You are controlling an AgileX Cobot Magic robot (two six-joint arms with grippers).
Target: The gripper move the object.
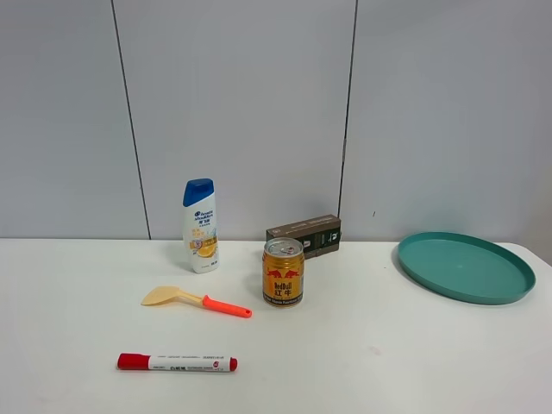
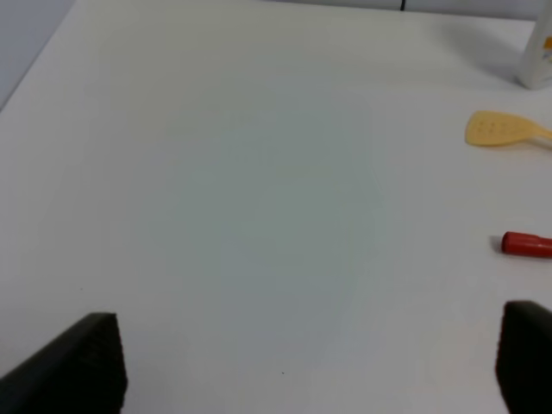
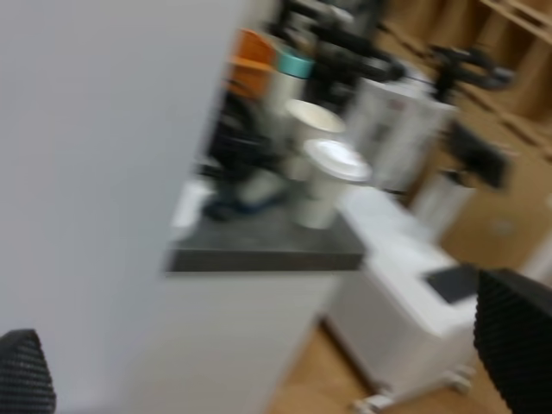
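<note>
The gold Red Bull can (image 1: 283, 272) stands upright at the middle of the white table (image 1: 388, 345), with its silver pull-tab top showing. No arm or gripper shows in the exterior high view. In the left wrist view my left gripper (image 2: 302, 371) is open and empty, with its black fingertips (image 2: 78, 366) wide apart over bare table, far from the can. In the right wrist view my right gripper (image 3: 272, 362) is open and empty. It faces off the table toward a blurred room. The can is not in either wrist view.
A white, blue-capped shampoo bottle (image 1: 200, 226) stands left of the can, and a dark box (image 1: 304, 235) lies behind it. A yellow spatula with an orange handle (image 1: 194, 298) and a red-capped marker (image 1: 177, 362) lie front left. A teal plate (image 1: 466, 266) sits at the right.
</note>
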